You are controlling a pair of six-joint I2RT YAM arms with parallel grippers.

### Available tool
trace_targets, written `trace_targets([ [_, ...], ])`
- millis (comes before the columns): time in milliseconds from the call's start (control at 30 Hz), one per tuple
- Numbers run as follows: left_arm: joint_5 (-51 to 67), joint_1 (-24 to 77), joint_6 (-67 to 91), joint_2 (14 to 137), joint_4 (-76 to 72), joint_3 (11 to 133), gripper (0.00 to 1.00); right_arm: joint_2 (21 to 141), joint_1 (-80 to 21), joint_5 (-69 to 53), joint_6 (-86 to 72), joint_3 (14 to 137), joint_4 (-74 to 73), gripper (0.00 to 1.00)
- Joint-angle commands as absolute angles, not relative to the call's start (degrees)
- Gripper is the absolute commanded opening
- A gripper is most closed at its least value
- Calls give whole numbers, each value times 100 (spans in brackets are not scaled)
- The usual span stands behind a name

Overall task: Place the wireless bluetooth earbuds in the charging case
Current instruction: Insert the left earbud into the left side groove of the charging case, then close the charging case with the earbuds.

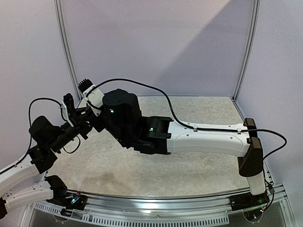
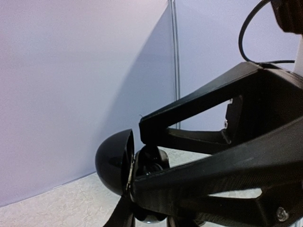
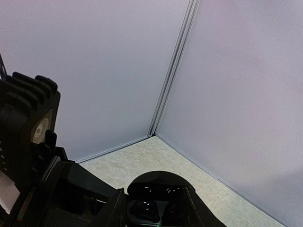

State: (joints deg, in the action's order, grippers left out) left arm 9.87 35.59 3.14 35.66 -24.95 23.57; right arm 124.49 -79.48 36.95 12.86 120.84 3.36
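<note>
- The left hand (image 1: 81, 122), held above the counter's (image 1: 203, 113) left side, is closed narrow on the charging case (image 2: 113, 163), pinching it between its two fingers (image 2: 189, 111).
- The case's glossy black lid hangs open.
- One glossy black earbud (image 3: 142, 208) sits in the open case; a second may lie beside it, though the well is dark.
- The right hand (image 1: 94, 112) reaches across to meet the case just beside the left hand. Its fingers stand part open.
</note>
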Motion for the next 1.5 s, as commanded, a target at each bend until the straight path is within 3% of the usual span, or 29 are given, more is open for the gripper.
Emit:
trace_targets([
  [0,1074,3656,344,3498,-2769,2494,0,12646,-7831,3687,1212,12215,0,42],
  [233,1032,3651,431,3500,-2587,2486,0,12559,-7830,3336,1204,12374,-165,50],
  [733,1039,3639,462,3536,-1970,2416,0,11228,-7834,2223,1006,11775,-205,57],
  [900,2210,3639,-51,3547,-1886,2368,0,11057,-7686,2669,699,11924,-844,57],
  [1100,3242,3639,-757,3565,-1487,2509,0,11063,-7180,2026,-803,12097,-2540,56],
  [1467,3818,3639,-795,3844,-1466,2774,0,11200,-7198,282,-811,12012,-3589,49],
])
